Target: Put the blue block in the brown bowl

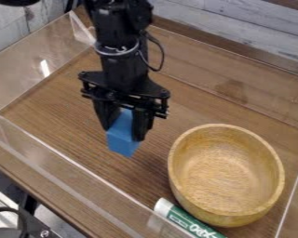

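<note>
My black gripper points straight down over the wooden table, shut on the blue block, which hangs upright between its fingers just above the tabletop. The brown bowl, wide, shallow and made of light wood, sits to the right of the block with nothing in it. A short stretch of table lies between the block and the bowl's left rim.
A white and green tube lies in front of the bowl near the table's front edge. Clear plastic walls ring the wooden tabletop. Black cables trail from the arm at the top.
</note>
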You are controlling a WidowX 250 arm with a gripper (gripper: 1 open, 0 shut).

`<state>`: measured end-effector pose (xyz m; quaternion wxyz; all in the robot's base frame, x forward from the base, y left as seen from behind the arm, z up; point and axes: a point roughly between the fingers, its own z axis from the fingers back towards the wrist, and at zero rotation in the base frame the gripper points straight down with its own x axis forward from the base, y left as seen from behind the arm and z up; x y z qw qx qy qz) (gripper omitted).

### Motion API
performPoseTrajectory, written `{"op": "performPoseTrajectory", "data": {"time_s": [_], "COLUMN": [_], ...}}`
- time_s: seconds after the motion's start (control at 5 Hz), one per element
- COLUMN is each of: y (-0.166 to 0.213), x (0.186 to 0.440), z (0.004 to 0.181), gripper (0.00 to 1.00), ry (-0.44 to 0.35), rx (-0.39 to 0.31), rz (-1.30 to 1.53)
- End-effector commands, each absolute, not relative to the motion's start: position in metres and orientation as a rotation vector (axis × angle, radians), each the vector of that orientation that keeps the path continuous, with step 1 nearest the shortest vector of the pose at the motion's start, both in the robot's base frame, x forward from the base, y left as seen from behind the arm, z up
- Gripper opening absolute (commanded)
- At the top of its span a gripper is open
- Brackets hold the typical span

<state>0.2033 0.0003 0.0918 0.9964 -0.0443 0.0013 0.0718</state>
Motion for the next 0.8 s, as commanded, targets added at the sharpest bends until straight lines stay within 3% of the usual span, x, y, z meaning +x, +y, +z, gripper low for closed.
{"op": "performPoseTrajectory", "data": {"time_s": [0.0,0.6], "y": [-0.003,-0.017], "x": [0.212,0.212], "z": [0.106,0.109], "gripper": [0.0,0.0], "ry": [-0.055,-0.06], "rx": [-0.087,-0.089], "rz": [0.134,0.111]}}
